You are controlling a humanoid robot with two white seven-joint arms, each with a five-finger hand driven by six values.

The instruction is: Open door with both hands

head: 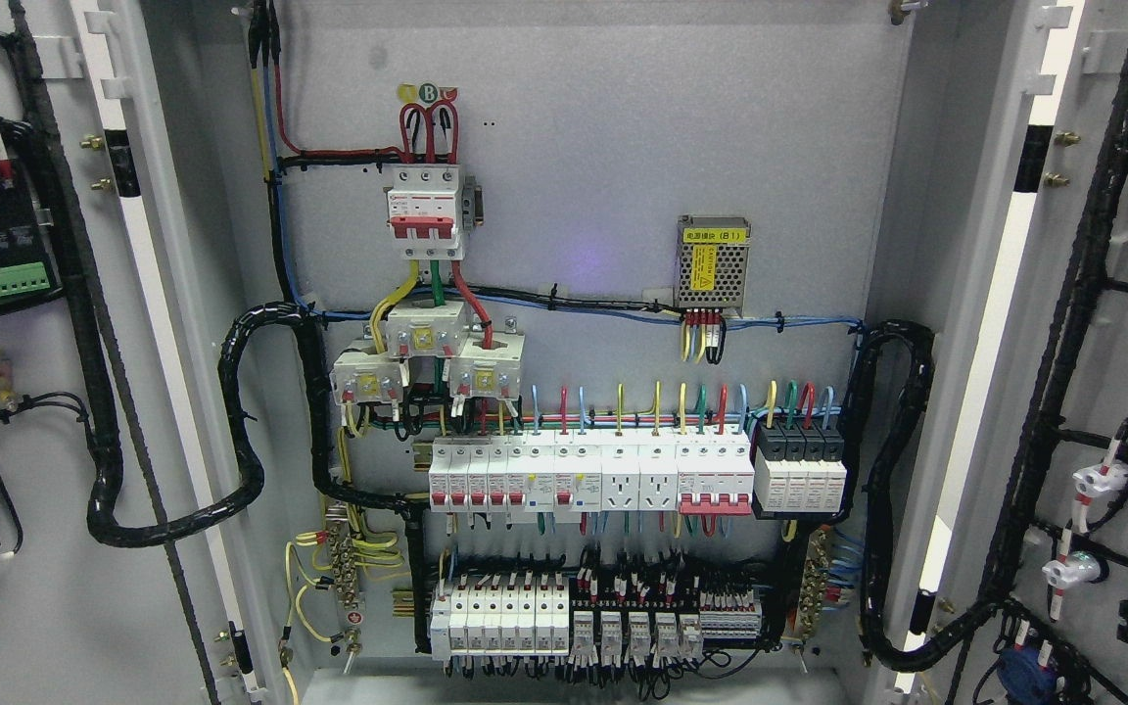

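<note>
- The grey metal electrical cabinet (584, 176) stands open, its back panel fully in sight between two swung-out doors.
- The left grey cabinet door (55, 587) is swung wide at the picture's left, its inner face showing a black module with a green terminal block (18, 280) and a black cable loom (74, 294).
- The right grey cabinet door (1112, 372) is swung wide at the picture's right, with black bundled wiring (1063, 392) and small white fittings on its inner face.
- Neither robot hand nor arm shows anywhere in the head view, so how the fingers stand cannot be told.
- High on the back panel sits a white three-pole breaker with red levers (424, 211), fed by red cables from above.
- To its right hangs a small perforated metal power supply with a yellow label (712, 262).
- Across the middle runs a row of white circuit breakers and sockets (588, 476), ending beside a black-topped module block (799, 465).
- A lower row of white breakers and relays (564, 617) sits near the cabinet floor.
- Thick black corrugated conduits (241, 431) loop from the panel toward each door.
</note>
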